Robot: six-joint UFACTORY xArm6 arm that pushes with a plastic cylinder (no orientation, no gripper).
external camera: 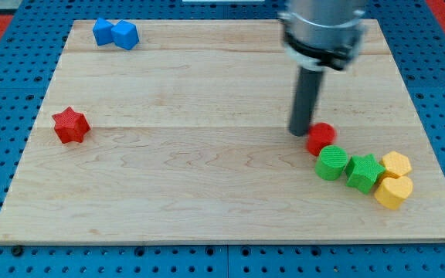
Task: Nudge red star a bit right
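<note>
One red star (pixel 71 125) sits alone at the bench's (pixel 207 193) left, well apart from my tip (pixel 298 133), which rests just beside a red block (pixel 321 137) at the right; no pincer is fitted.

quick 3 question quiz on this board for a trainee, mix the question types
1. True or false: my tip touches the red star.
2. Which block lies nearest my tip? A) blue blocks B) red round block C) yellow blocks
3. Fill in: the red star sits near the view's ____ edge of the wooden board.

Key
1. False: the star is far off toward the view's left.
2. B, just to the tip's right.
3. left
</note>
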